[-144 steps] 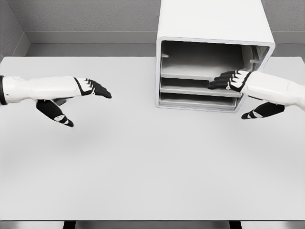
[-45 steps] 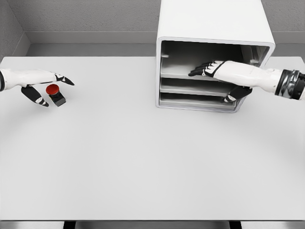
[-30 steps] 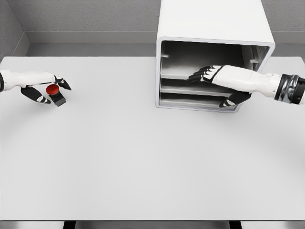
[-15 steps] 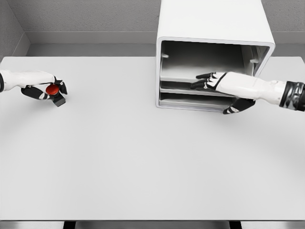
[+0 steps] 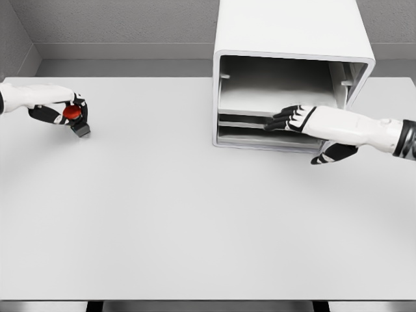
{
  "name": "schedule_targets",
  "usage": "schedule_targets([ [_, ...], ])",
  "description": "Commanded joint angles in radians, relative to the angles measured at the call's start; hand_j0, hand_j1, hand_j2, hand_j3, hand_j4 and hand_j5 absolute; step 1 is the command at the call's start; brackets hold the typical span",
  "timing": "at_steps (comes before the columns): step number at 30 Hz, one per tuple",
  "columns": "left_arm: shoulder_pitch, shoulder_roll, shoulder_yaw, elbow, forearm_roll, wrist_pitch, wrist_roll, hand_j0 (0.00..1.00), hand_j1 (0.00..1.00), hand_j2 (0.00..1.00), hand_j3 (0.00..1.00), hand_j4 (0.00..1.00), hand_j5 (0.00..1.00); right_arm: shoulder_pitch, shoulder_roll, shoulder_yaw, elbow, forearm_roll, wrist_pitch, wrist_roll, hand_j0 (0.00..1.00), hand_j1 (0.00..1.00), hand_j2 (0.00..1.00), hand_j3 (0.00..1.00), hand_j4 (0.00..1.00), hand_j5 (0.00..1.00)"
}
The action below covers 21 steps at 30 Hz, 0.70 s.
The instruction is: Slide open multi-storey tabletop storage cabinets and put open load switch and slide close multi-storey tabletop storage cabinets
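Observation:
The load switch (image 5: 73, 114), a red button on a small black base, is at the far left of the table, and my left hand (image 5: 60, 112) is shut on it with the fingers curled round the button. The white multi-storey cabinet (image 5: 292, 36) stands at the back right with its front open and grey trays inside. Its upper tray (image 5: 247, 112) sticks out toward the front edge of the case. My right hand (image 5: 286, 119) lies flat on that tray's front, fingers stretched out and open, thumb hanging lower in front of the bottom tray (image 5: 260, 136).
The white table (image 5: 195, 214) spreads wide in front of and between the two hands. A grey wall runs along its back edge, and the cabinet's case overhangs the right rear of the table.
My left hand has closed round the load switch and shifted it slightly up and back. The right hand has drawn back toward the cabinet's front, and the upper tray has slid outward with it.

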Motion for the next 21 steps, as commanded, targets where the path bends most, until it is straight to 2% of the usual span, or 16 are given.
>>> schedule_targets([
  [1,-0.002,0.0,0.002,-0.005,0.007,0.002,0.0,0.42,0.42,0.42,0.42,0.42,0.42,0.002,-0.005,-0.004,-0.012,-0.007,0.002,-0.003,1.0,1.0,1.0,1.0,1.0,1.0],
  [3,-0.011,-0.002,0.001,-0.015,0.009,0.002,0.0,0.42,0.42,0.42,0.42,0.42,0.42,0.015,-0.038,-0.019,-0.061,-0.007,0.002,-0.007,1.0,1.0,1.0,1.0,1.0,1.0],
  [5,-0.021,-0.002,0.002,-0.022,0.012,0.002,0.0,0.42,0.42,0.42,0.42,0.42,0.42,0.021,-0.054,-0.022,-0.074,-0.009,0.002,-0.01,1.0,1.0,1.0,1.0,1.0,1.0],
  [12,-0.044,-0.013,-0.002,-0.111,0.018,0.002,-0.002,0.42,0.42,0.42,0.42,0.42,0.42,0.02,-0.061,-0.041,-0.112,-0.009,0.002,-0.013,1.0,1.0,1.0,1.0,1.0,1.0],
  [13,-0.044,-0.01,-0.002,-0.128,0.018,0.002,-0.002,0.42,0.42,0.42,0.42,0.42,0.42,0.02,-0.059,-0.065,-0.112,-0.01,0.002,-0.013,1.0,1.0,1.0,1.0,1.0,1.0],
  [16,-0.044,-0.008,-0.007,-0.166,0.019,0.002,-0.002,0.42,0.42,0.42,0.42,0.42,0.42,0.005,-0.039,-0.082,-0.098,-0.012,0.002,-0.013,1.0,1.0,1.0,1.0,1.0,1.0],
  [21,-0.043,0.013,-0.012,-0.245,0.027,0.002,-0.003,0.42,0.42,0.42,0.42,0.42,0.42,-0.021,0.037,-0.076,-0.038,0.002,0.002,0.043,1.0,1.0,1.0,1.0,1.0,1.0],
])
